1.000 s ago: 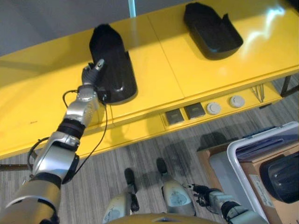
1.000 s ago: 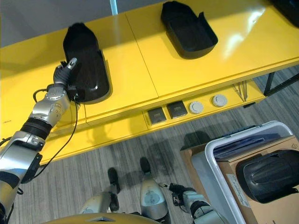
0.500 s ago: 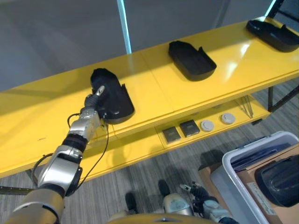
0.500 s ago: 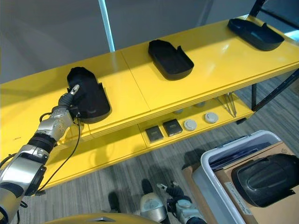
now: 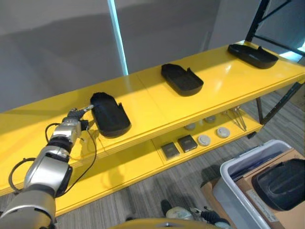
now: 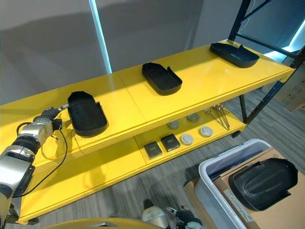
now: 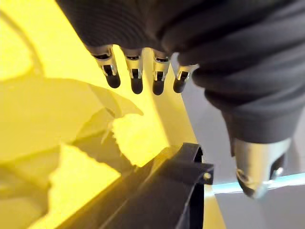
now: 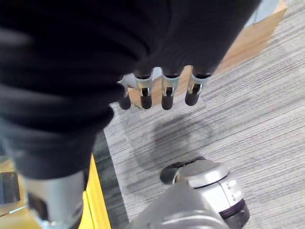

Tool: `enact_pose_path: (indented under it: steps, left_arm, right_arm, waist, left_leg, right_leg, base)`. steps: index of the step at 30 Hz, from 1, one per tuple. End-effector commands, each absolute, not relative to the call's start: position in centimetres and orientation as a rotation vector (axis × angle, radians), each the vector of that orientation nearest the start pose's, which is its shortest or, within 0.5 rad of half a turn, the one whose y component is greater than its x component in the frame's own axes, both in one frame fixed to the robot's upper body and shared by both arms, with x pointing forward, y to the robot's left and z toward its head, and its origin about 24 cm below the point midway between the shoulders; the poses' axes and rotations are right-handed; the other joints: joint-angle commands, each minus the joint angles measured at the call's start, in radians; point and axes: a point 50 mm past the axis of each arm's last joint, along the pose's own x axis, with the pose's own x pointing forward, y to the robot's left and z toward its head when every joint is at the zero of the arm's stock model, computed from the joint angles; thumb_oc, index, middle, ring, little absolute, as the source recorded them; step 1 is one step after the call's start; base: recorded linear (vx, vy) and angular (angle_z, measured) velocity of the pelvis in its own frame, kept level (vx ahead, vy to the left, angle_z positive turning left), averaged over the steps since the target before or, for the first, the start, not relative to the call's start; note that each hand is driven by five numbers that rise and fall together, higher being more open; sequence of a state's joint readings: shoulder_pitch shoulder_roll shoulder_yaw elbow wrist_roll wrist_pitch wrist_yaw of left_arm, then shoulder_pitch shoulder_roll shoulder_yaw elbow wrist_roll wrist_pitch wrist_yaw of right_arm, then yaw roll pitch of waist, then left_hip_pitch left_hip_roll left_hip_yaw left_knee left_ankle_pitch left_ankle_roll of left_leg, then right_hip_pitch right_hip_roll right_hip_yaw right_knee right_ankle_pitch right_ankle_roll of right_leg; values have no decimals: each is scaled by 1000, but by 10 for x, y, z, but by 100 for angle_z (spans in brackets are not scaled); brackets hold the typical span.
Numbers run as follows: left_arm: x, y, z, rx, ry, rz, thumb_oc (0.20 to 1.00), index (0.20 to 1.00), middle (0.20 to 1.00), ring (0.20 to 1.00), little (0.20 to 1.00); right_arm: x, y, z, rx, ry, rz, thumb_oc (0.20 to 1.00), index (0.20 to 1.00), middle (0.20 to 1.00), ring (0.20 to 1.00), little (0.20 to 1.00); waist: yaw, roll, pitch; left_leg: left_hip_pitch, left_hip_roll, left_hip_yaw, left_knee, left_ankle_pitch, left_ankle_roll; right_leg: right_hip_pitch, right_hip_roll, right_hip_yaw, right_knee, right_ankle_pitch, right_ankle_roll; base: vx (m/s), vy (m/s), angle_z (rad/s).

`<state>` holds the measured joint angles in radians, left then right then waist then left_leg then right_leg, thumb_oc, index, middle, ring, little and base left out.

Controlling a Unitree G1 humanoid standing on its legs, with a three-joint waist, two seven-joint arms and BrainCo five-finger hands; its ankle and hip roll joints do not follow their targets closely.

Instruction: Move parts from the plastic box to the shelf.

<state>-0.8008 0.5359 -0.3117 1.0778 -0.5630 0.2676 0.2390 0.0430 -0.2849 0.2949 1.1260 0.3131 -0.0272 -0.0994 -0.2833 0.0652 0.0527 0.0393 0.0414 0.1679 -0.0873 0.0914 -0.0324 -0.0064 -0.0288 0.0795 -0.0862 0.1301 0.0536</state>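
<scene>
Three black moulded parts lie on the top of the yellow shelf [image 5: 143,98]: one at the left [image 5: 110,114], one in the middle [image 5: 181,79], one at the far right [image 5: 252,49]. My left hand [image 5: 74,117] hovers over the shelf just left of the left part, fingers straight and holding nothing. In the left wrist view its fingers [image 7: 136,81] hang over the yellow top, with the part's rim [image 7: 162,195] beside them. Another black part [image 5: 281,183] lies in the plastic box [image 5: 236,167] at the lower right. My right hand [image 8: 162,90] hangs open, low over the floor.
On the lower shelf level lie two dark square pieces [image 5: 187,143] and several round grey discs [image 5: 222,132]. The plastic box stands on a brown cardboard box, with another cardboard box [image 6: 224,183] inside it under the part. A dark rack post [image 6: 250,102] stands at the shelf's right end.
The camera has lifted and pulled back, so more of the shelf shows. My left hand has let go of the left part and moved into the air just beside it.
</scene>
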Motion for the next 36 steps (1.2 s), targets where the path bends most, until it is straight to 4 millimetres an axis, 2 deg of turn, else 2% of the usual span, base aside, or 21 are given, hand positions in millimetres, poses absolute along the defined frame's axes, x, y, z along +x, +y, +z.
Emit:
enact_pose_path:
  steps: [1, 2, 3, 4, 5, 6, 7, 8, 10, 11, 12, 13, 14, 15, 18, 20, 21, 24, 28, 30, 36]
  left_arm:
    - [389, 285, 141, 163, 161, 397, 1000, 1000, 1000, 1000, 1000]
    - [393, 277, 163, 145, 10, 365, 1000, 1000, 1000, 1000, 1000]
    - [393, 275, 166, 140, -12, 356, 1000, 1000, 1000, 1000, 1000]
    - [395, 254, 189, 66, -170, 257, 1000, 1000, 1000, 1000, 1000]
    - [394, 251, 192, 59, -204, 244, 1000, 1000, 1000, 1000, 1000]
    - [389, 228, 210, 50, -336, 142, 1000, 1000, 1000, 1000, 1000]
    - [382, 216, 217, 55, -408, 103, 1000, 1000, 1000, 1000, 1000]
    - [365, 200, 219, 63, -485, 17, 1000, 1000, 1000, 1000, 1000]
    - [355, 192, 220, 76, -513, -41, 1000, 1000, 1000, 1000, 1000]
    - [325, 178, 216, 37, -579, -143, 1000, 1000, 1000, 1000, 1000]
    - [313, 175, 210, 8, -582, -204, 1000, 1000, 1000, 1000, 1000]
    - [308, 174, 205, -20, -572, -237, 947, 947, 947, 947, 947]
    - [294, 174, 195, -68, -567, -280, 297, 297, 297, 297, 297]
    - [285, 173, 188, -84, -569, -333, 200, 200, 200, 200, 200]
    - [275, 171, 180, -84, -559, -394, 200, 200, 200, 200, 200]
    - [261, 157, 152, -225, -421, -546, 200, 200, 200, 200, 200]
    - [259, 154, 148, -233, -402, -574, 200, 200, 200, 200, 200]
    - [244, 130, 117, -312, -264, -738, 200, 200, 200, 200, 200]
    - [235, 112, 102, -327, -164, -834, 200, 200, 200, 200, 200]
    - [233, 103, 88, -355, -69, -865, 200, 200, 200, 200, 200]
    - [233, 99, 70, -360, 9, -832, 200, 200, 200, 200, 200]
  right_arm:
    - [82, -240, -159, -229, 1172, -125, 1000, 1000, 1000, 1000, 1000]
    - [78, -241, -160, -236, 1187, -124, 1000, 1000, 1000, 1000, 1000]
    - [77, -241, -160, -237, 1189, -124, 1000, 1000, 1000, 1000, 1000]
    - [73, -243, -160, -236, 1205, -131, 1000, 1000, 1000, 1000, 1000]
    - [73, -243, -160, -236, 1207, -132, 1000, 1000, 1000, 1000, 1000]
    - [72, -245, -160, -235, 1223, -141, 1000, 1000, 1000, 1000, 1000]
    - [72, -245, -161, -229, 1234, -149, 1000, 1000, 1000, 1000, 1000]
    - [72, -244, -162, -207, 1244, -171, 1000, 1000, 1000, 1000, 1000]
    - [72, -242, -162, -194, 1246, -176, 1000, 1000, 1000, 1000, 1000]
    - [74, -236, -163, -168, 1244, -188, 1000, 1000, 1000, 1000, 1000]
    - [74, -233, -164, -160, 1243, -188, 1000, 1000, 1000, 1000, 1000]
    - [74, -232, -164, -153, 1238, -187, 1000, 1000, 1000, 1000, 1000]
    - [76, -227, -164, -146, 1229, -177, 1000, 1000, 1000, 1000, 1000]
    - [78, -225, -164, -146, 1225, -166, 1000, 1000, 1000, 1000, 1000]
    - [80, -224, -164, -146, 1216, -155, 1000, 1000, 1000, 1000, 1000]
    - [90, -223, -162, -115, 1183, -170, 1000, 1000, 1000, 1000, 1000]
    - [92, -223, -161, -111, 1177, -169, 1000, 1000, 1000, 1000, 1000]
    - [106, -224, -158, -133, 1148, -111, 1000, 1000, 1000, 1000, 1000]
    - [113, -224, -156, -130, 1133, -114, 1000, 1000, 1000, 1000, 1000]
    - [116, -226, -155, -132, 1131, -122, 1000, 1000, 1000, 1000, 1000]
    - [108, -233, -155, -144, 1152, -154, 1000, 1000, 1000, 1000, 1000]
  waist:
    - [-7, 11, -4]
    - [-1, 8, -5]
    - [0, 7, -5]
    - [15, 4, -5]
    - [18, 3, -5]
    - [42, 0, -5]
    - [58, -3, -5]
    - [85, -9, -4]
    - [101, -12, -3]
    - [139, -20, 0]
    - [155, -21, 1]
    - [167, -23, 1]
    - [186, -25, 4]
    - [200, -27, 6]
    - [218, -30, 10]
    - [252, -30, 27]
    - [256, -29, 29]
    - [266, -21, 50]
    - [264, -7, 69]
    - [252, 1, 79]
    - [221, 16, 108]
  left_leg:
    - [43, 45, 52, 0, -53, -28]
    - [43, 45, 50, 0, -56, -28]
    - [44, 45, 49, 0, -57, -28]
    - [44, 44, 43, 0, -58, -27]
    - [44, 44, 42, 0, -58, -27]
    - [42, 43, 30, 0, -56, -27]
    - [41, 43, 21, 0, -56, -26]
    - [38, 40, 2, 0, -54, -25]
    - [36, 40, -10, 0, -53, -23]
    - [32, 35, -38, 0, -52, -18]
    - [30, 33, -51, 0, -51, -16]
    - [28, 32, -60, 0, -50, -14]
    - [25, 28, -74, 0, -49, -11]
    - [23, 27, -82, 0, -48, -10]
    - [17, 26, -91, 0, -45, -9]
    - [-3, 24, -113, 0, -41, -8]
    - [-6, 24, -115, 0, -41, -8]
    - [-24, 24, -122, 0, -36, -12]
    - [-41, 25, -122, 0, -28, -14]
    - [-52, 24, -118, 0, -25, -14]
    - [-70, 21, -102, 0, -18, -17]
  right_leg:
    - [30, -48, -3, -1, -35, 63]
    - [31, -50, -7, -1, -35, 64]
    - [32, -50, -7, -1, -35, 64]
    - [35, -52, -14, -1, -35, 66]
    - [36, -53, -16, -1, -34, 66]
    - [40, -56, -27, -1, -34, 66]
    - [43, -59, -35, -1, -33, 64]
    - [49, -62, -48, -1, -35, 61]
    - [53, -63, -57, -1, -35, 58]
    - [60, -67, -78, -1, -38, 52]
    - [65, -69, -88, -1, -40, 49]
    - [67, -70, -94, -1, -42, 47]
    - [73, -71, -105, -1, -42, 45]
    - [75, -72, -110, -1, -42, 43]
    - [76, -74, -121, -1, -40, 42]
    - [69, -77, -146, -1, -41, 40]
    - [67, -78, -149, -1, -41, 40]
    - [52, -82, -159, -1, -39, 46]
    - [35, -88, -166, -1, -33, 51]
    - [20, -91, -159, -1, -28, 54]
    - [-9, -96, -141, -1, -17, 59]
  base:
    - [-33, 3, 1]
    - [-30, 3, 1]
    - [-59, 8, 2]
    - [-48, 8, 5]
    - [-69, 14, 6]
    - [-46, 15, 5]
    - [-60, 24, 3]
    - [-38, 20, 1]
    - [-7, 11, 10]
    - [-6, 28, 21]
    - [2, 35, 23]
    - [29, 35, 42]
    - [36, 32, 54]
    - [35, 25, 58]
    - [28, 9, 28]
    - [11, 10, 34]
    - [-20, 13, 25]
    - [-16, 23, 17]
    - [0, 0, 0]
    - [-5, 12, -2]
    - [3, 24, -4]
